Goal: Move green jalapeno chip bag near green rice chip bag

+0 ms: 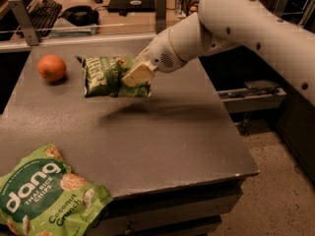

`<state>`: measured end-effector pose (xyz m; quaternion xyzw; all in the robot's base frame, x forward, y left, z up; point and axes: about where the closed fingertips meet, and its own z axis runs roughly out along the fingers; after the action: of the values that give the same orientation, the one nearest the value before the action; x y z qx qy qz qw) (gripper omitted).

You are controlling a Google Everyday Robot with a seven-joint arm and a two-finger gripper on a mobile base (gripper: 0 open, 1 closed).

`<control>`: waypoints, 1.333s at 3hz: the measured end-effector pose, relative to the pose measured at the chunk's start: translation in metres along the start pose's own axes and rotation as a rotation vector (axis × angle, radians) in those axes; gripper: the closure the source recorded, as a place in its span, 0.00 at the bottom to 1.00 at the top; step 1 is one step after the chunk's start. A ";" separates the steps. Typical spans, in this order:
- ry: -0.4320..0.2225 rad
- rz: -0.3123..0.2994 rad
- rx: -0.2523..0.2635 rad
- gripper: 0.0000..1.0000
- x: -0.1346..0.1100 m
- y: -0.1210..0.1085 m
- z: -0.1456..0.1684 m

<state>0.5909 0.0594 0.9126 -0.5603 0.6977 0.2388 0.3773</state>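
The green rice chip bag (47,193) lies at the table's (187,132) near-left corner. An orange (51,68) sits at the back left. Right of it, my gripper (133,76) pinches the green jalapeno chip bag (101,77) by its right end, holding it above the tabletop.

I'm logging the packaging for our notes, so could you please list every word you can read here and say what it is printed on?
"dang": big green bag, at the near corner of the table.
"THAI RICE CHIPS": same bag.
"Coconut Crunch": same bag.
Small green bag, held above the table by the gripper, which is shut on it: pale lettering, too blurred to read.
Nothing else is readable.
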 end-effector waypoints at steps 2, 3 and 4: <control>-0.030 0.014 -0.110 0.86 0.004 0.069 0.047; -0.031 0.009 -0.164 0.62 0.002 0.094 0.059; -0.025 0.010 -0.195 0.39 0.004 0.108 0.063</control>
<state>0.5030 0.1329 0.8616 -0.5879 0.6691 0.3142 0.3286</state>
